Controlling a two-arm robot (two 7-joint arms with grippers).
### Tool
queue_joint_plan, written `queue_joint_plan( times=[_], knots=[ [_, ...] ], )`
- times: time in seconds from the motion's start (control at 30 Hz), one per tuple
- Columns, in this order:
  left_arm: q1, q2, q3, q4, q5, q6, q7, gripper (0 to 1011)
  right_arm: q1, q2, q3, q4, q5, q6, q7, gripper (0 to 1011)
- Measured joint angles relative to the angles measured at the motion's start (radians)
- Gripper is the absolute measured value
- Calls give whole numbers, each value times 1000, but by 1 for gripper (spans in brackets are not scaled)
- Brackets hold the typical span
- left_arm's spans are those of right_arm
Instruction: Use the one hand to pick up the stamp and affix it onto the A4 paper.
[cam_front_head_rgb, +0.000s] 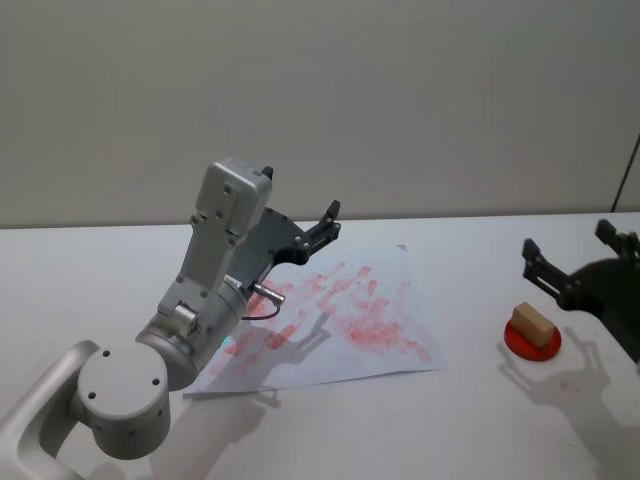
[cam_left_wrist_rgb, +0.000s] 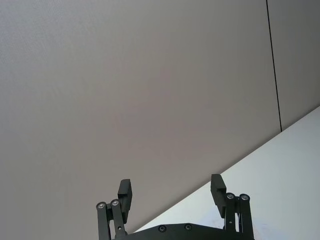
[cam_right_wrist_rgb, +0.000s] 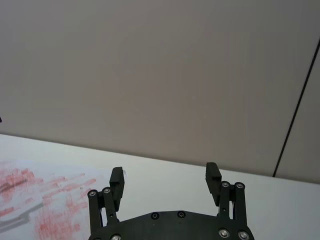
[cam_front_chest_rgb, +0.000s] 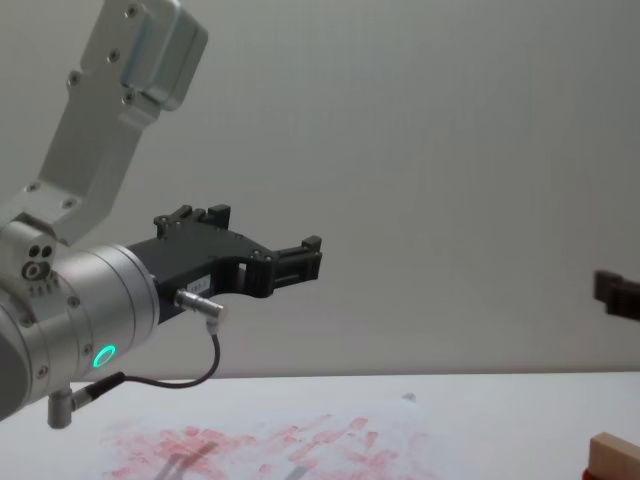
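The stamp (cam_front_head_rgb: 532, 324), a pale tan wooden block, rests on a flat red round pad (cam_front_head_rgb: 531, 347) at the right of the table; its corner also peeks in as a tan block (cam_front_chest_rgb: 614, 456) in the chest view. My right gripper (cam_front_head_rgb: 567, 240) (cam_right_wrist_rgb: 165, 174) hovers open just behind and above it, holding nothing. The A4 paper (cam_front_head_rgb: 345, 325) (cam_front_chest_rgb: 280, 443) (cam_right_wrist_rgb: 45, 200), white with red-pink blotches, lies mid-table. My left gripper (cam_front_head_rgb: 325, 225) (cam_left_wrist_rgb: 171, 186) (cam_front_chest_rgb: 305, 255) is raised over the paper's far left part, open and empty.
Everything sits on a white table (cam_front_head_rgb: 470, 420) in front of a plain grey wall (cam_front_head_rgb: 400, 100). The bulky silver left arm (cam_front_head_rgb: 190, 330) leans over the paper's near-left corner. Bare tabletop lies between the paper and the red pad.
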Motion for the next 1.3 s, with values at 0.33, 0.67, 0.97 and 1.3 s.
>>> queue_joint_plan(
  times=[0.33, 0.67, 0.97, 1.3],
  knots=[
    [0, 0, 0, 0, 0, 0, 0, 1001, -62, 36, 24, -37, 46, 70, -42, 1001],
    [0, 0, 0, 0, 0, 0, 0, 1001, -43, 26, 20, -5, 42, 158, -22, 1001],
    [0, 0, 0, 0, 0, 0, 0, 1001, -9, 10, 9, 37, 14, 229, 10, 1001],
    [0, 0, 0, 0, 0, 0, 0, 1001, 19, -4, -3, 80, -17, 290, 34, 1001]
  ],
)
